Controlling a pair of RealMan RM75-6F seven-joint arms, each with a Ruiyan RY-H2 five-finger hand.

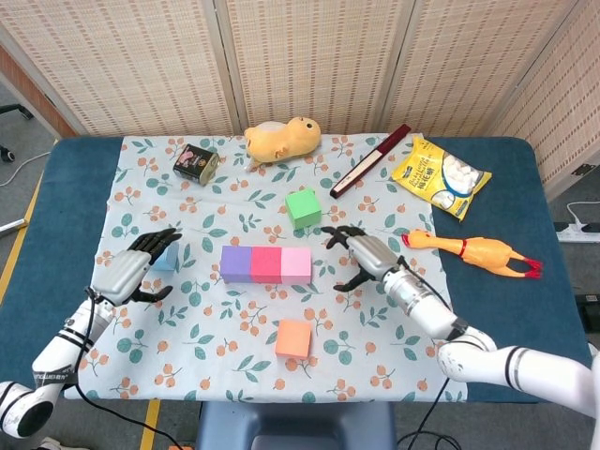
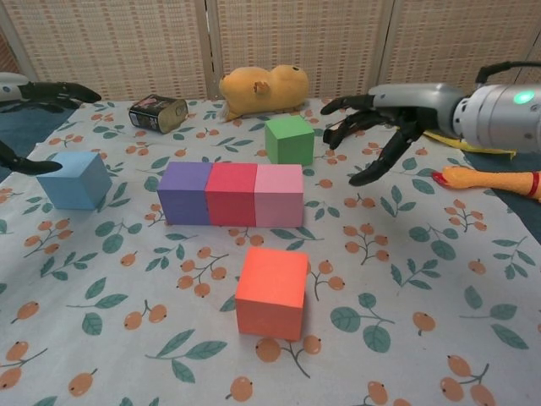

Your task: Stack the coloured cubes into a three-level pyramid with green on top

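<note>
Right of the row [image 2: 231, 194], my right hand [image 1: 367, 256] hangs spread, empty; I'd bring it down square over the orange cube [image 2: 271, 292], then pinch opposite faces.

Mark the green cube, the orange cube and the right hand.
green cube [image 2: 290, 140], chest view, front face.
orange cube [image 2: 271, 292], chest view, front face.
right hand [image 2: 385, 116], chest view, on the palm.
</note>
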